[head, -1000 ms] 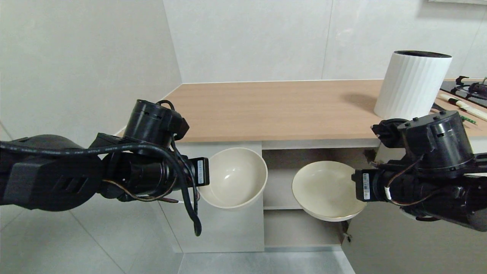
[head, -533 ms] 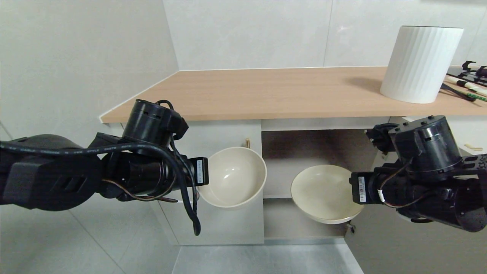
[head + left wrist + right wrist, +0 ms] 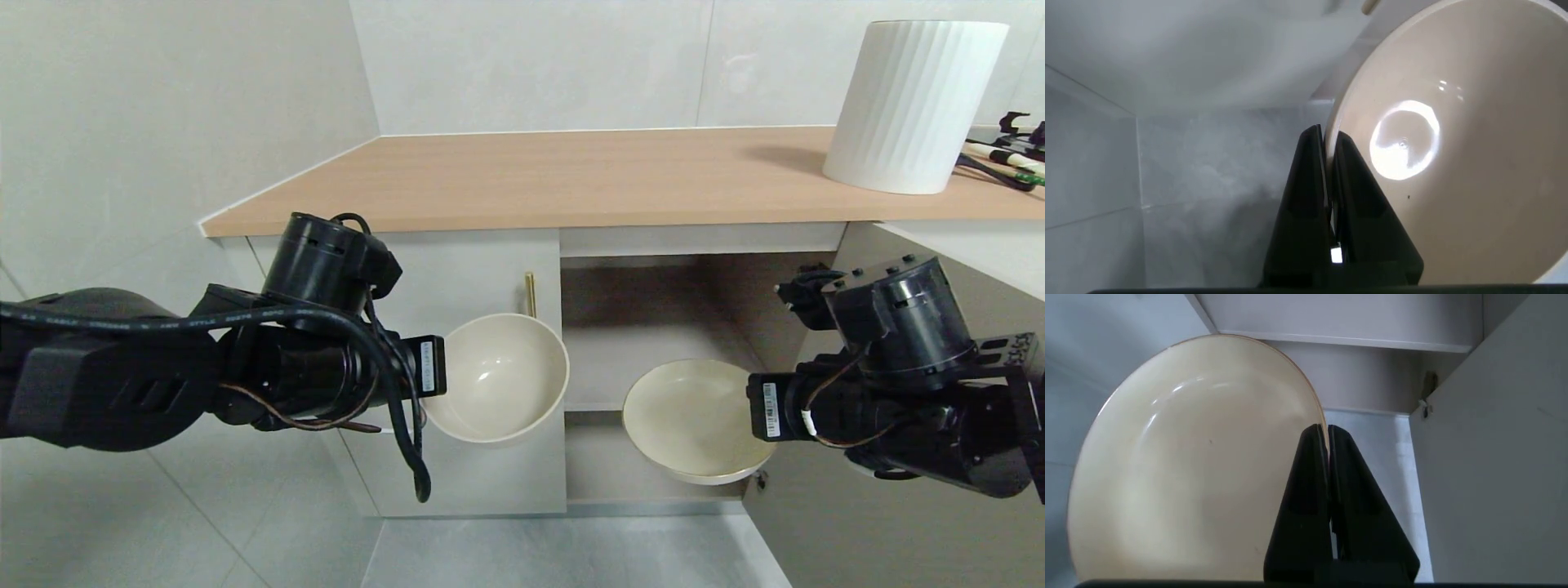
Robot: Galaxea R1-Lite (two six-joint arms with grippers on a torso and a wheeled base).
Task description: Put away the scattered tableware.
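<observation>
My left gripper (image 3: 437,371) is shut on the rim of a deep cream bowl (image 3: 500,377), held in the air before the closed left cabinet door. In the left wrist view the fingers (image 3: 1327,175) pinch the bowl (image 3: 1454,155) at its edge. My right gripper (image 3: 755,406) is shut on the rim of a shallow cream plate (image 3: 686,418), held in front of the open cabinet (image 3: 653,327). In the right wrist view the gripper (image 3: 1328,457) clamps the plate (image 3: 1192,457), with the cabinet shelf behind it.
A wooden countertop (image 3: 571,175) runs above the cabinet. A white ribbed cylinder (image 3: 914,102) stands on it at the right, with utensils (image 3: 1000,159) beyond. The right cabinet door (image 3: 882,514) hangs open. A brass handle (image 3: 529,294) marks the closed left door. Grey floor lies below.
The whole head view has shifted: the countertop and white cylinder sit higher in the picture and more of the open cabinet shows. Both grippers keep their hold on the bowl and plate.
</observation>
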